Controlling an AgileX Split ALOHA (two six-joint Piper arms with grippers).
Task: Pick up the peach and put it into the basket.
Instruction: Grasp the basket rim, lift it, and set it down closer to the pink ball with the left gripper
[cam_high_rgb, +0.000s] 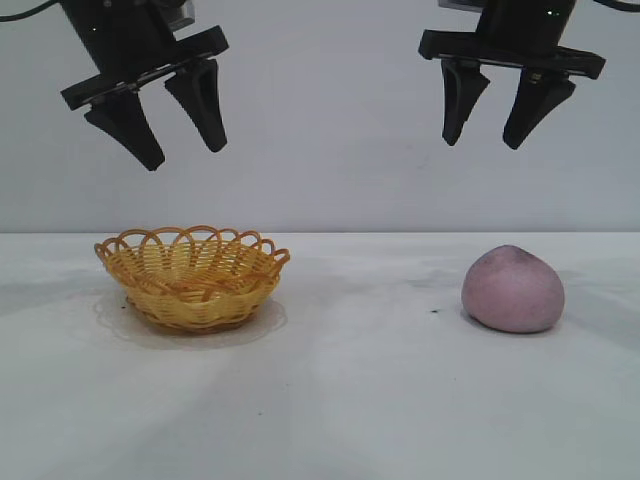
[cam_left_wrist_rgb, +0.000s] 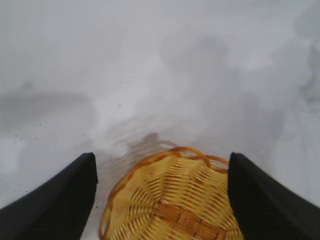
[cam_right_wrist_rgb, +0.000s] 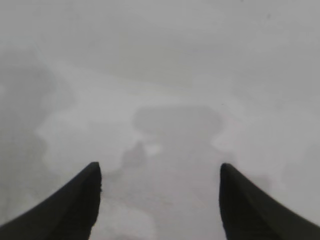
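The pinkish-mauve peach (cam_high_rgb: 513, 289) sits on the white table at the right. The yellow wicker basket (cam_high_rgb: 192, 276) with an orange-brown looped rim stands at the left and holds nothing. It also shows in the left wrist view (cam_left_wrist_rgb: 175, 205), between the black fingers. My left gripper (cam_high_rgb: 185, 153) hangs open and empty high above the basket. My right gripper (cam_high_rgb: 482, 143) hangs open and empty high above the table, above and slightly left of the peach. The right wrist view shows only bare table between my open right gripper's (cam_right_wrist_rgb: 160, 172) fingers; the peach is out of that view.
The white table (cam_high_rgb: 360, 400) runs to a plain grey wall behind. A few small dark specks lie on the table near the peach and basket.
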